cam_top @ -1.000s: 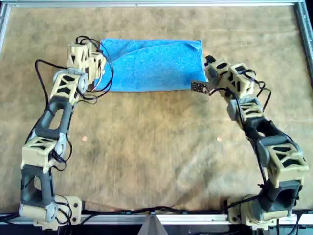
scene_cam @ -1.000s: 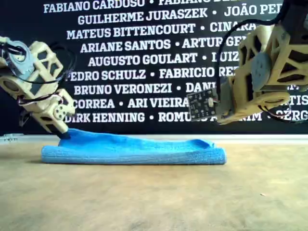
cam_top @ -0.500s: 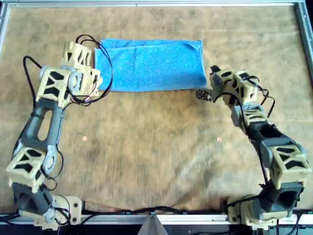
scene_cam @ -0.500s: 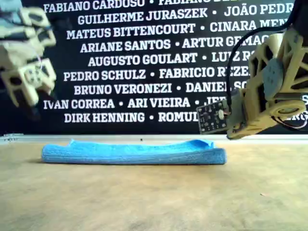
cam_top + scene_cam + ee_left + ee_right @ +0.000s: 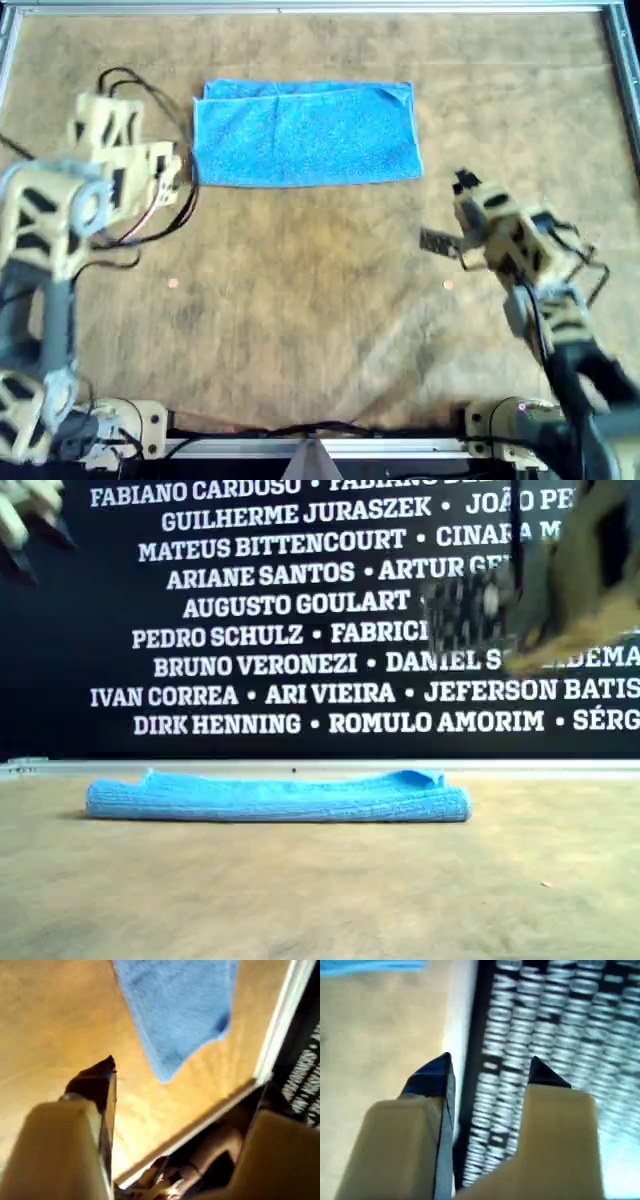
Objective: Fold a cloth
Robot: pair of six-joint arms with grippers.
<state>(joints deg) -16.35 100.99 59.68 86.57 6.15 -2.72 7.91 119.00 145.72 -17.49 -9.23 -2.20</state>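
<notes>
The cloth (image 5: 305, 135) is a light blue towel folded into a long rectangle. It lies flat near the table's far edge and nothing touches it. It also shows in the exterior view (image 5: 280, 798), the first wrist view (image 5: 175, 1005) and, as a sliver, the second wrist view (image 5: 370, 964). My first gripper (image 5: 165, 170) is raised off the cloth's left end as the overhead view shows it. Its jaws are wide apart and empty (image 5: 187, 1077). My second gripper (image 5: 465, 190) is raised nearer than the cloth's right end, open and empty (image 5: 490, 1060). Both are blurred in the exterior view.
The table (image 5: 320, 320) has a tan felt cover and a metal frame (image 5: 320, 8). A black banner (image 5: 300, 600) with white names stands behind the far edge. A small circuit board (image 5: 435, 240) sticks out from the second arm. Cables hang by the first arm.
Both grippers have left the cloth's ends, risen and drawn back toward the near side. The cloth stays folded and has settled flatter at its left end.
</notes>
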